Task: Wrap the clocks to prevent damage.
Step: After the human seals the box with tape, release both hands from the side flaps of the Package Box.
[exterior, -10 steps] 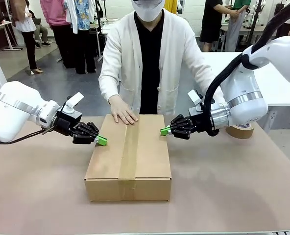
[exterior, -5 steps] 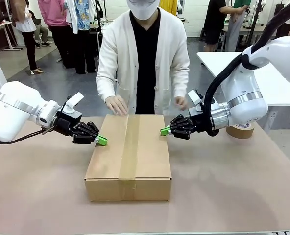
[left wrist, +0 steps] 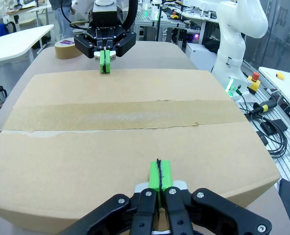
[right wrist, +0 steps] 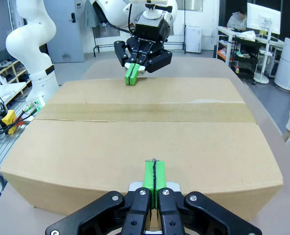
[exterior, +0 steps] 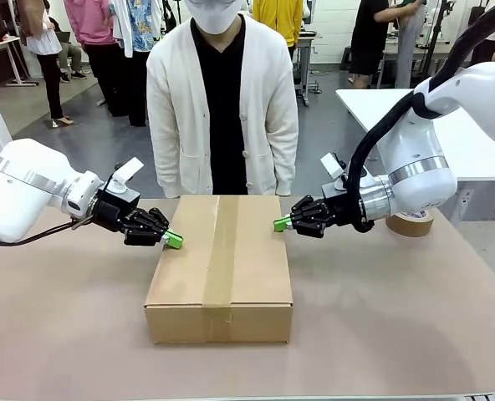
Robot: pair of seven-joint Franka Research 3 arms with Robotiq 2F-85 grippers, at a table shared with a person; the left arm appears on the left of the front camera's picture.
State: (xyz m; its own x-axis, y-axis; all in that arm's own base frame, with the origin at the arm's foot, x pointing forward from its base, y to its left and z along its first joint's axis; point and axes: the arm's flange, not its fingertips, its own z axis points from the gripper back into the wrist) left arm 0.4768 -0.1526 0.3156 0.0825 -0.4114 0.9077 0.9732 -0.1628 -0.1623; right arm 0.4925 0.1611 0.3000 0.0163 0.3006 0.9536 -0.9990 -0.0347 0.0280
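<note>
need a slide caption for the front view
Two shut grippers, left and right, flank a taped cardboard box while a person stands behind.

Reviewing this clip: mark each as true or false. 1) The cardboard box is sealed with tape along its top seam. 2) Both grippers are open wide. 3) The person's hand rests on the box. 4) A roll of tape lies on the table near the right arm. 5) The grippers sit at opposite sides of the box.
1) True: the cardboard box has a tape strip over its top seam.
2) False: the left gripper and right gripper are both shut, pads together, holding nothing.
3) False: the person stands behind the box, no hand on it.
4) True: the roll of tape lies there.
5) True.
</note>
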